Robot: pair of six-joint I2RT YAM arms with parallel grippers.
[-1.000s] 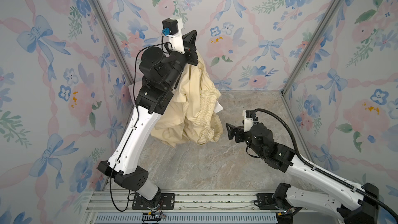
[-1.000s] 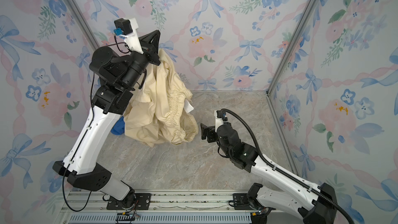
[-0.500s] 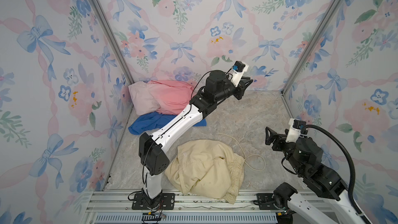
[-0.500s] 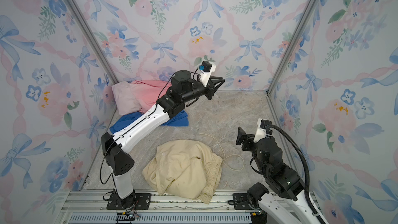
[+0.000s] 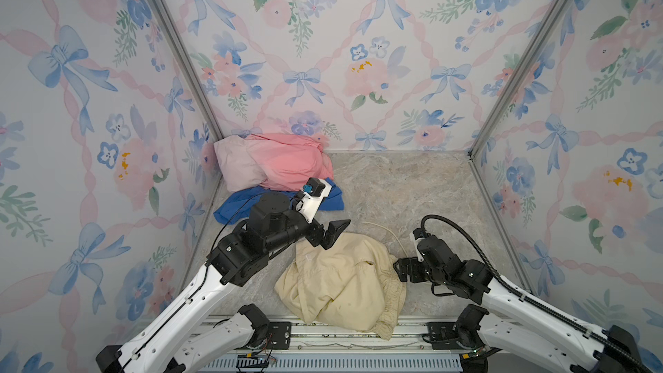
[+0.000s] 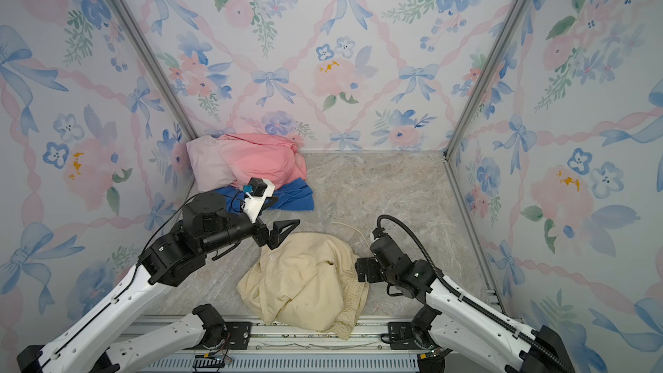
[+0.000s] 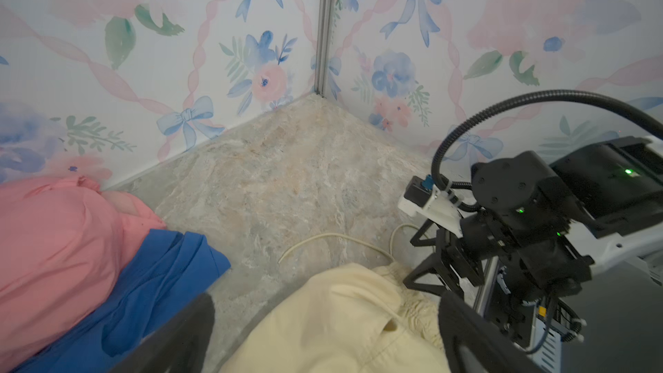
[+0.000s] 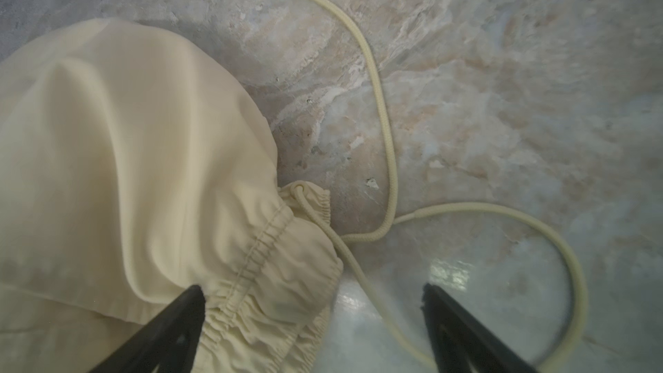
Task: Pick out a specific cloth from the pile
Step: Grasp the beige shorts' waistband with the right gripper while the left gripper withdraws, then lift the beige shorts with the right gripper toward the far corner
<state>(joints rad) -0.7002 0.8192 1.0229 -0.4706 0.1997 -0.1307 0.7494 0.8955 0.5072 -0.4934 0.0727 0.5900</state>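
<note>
Left gripper (image 5: 328, 235) and right gripper (image 5: 400, 270), both released, flank the cloth (image 5: 337, 281), apart from the pile (image 5: 276, 166); best lifted away clear of its cord (image 8: 385, 130)

Floral bow-print walls (image 5: 358, 48), grey marbled floor (image 5: 412, 191), metal corner posts (image 5: 180, 48).

- The left arm (image 5: 179, 303) rises from the near left, its white link slanting up and inward and its black elbow and wrist turned toward the middle.
- The left pincer (image 5: 332, 235) (image 6: 281, 235) points right, raised, with its jaws spread wide; its wrist view (image 7: 326, 303) shows them far apart.
- The right arm (image 5: 531, 306) stays low, reaching from the near right toward the middle.
- The right pincer (image 5: 401, 271) (image 6: 362, 269) faces left, lower than the left pincer, with its jaws wide apart (image 8: 312, 290).
</note>
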